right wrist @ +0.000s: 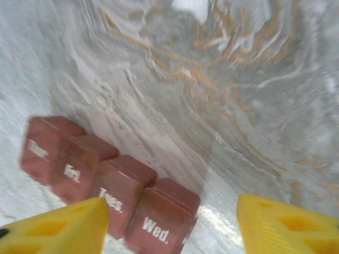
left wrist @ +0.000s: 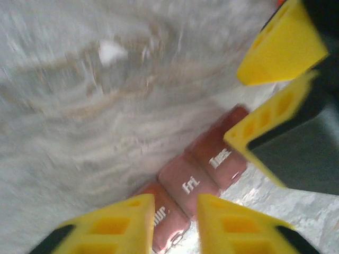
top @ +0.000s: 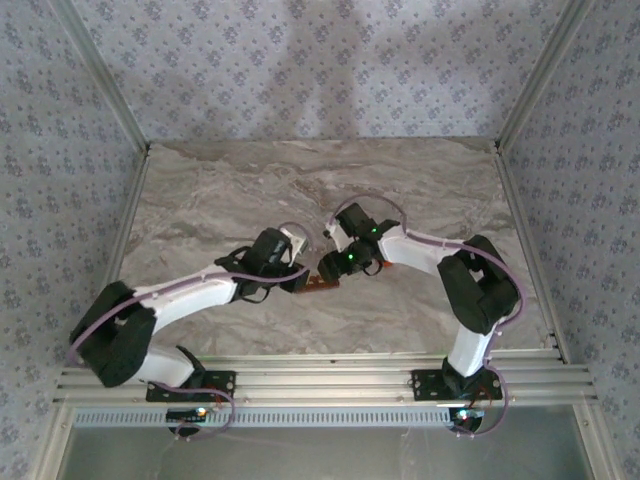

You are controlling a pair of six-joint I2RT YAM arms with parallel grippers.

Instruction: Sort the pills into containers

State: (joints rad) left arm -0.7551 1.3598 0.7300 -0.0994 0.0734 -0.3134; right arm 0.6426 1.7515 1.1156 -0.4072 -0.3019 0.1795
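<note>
**Pin the strip down before working a lid**

Both claws meet over the middle of the grey marbled table (top: 220, 190). The left claw (left wrist: 176, 205) has its yellow fingers slightly parted, at one end cell of the dark red-brown strip of four joined square containers (right wrist: 106, 174). It does not look clamped on the cell, though I cannot tell whether it touches. The right claw (right wrist: 174, 203) is spread wide and holds nothing. Seen from its wrist, the strip runs off toward 10 o'clock, with the "Wed." cell nearest, just beside the left finger. All four lids look closed. Farther off, at 12 o'clock in the right wrist view, a small white blob (right wrist: 192, 6) lies well apart from the strip. It may be a pill but is too blurred to be sure.

The lids probably need opening first. One claw should pinch an end cell by its sides to hold the light strip down. The other should catch a lid's lip squarely, since an off-centre push would likely spin the strip.
</note>
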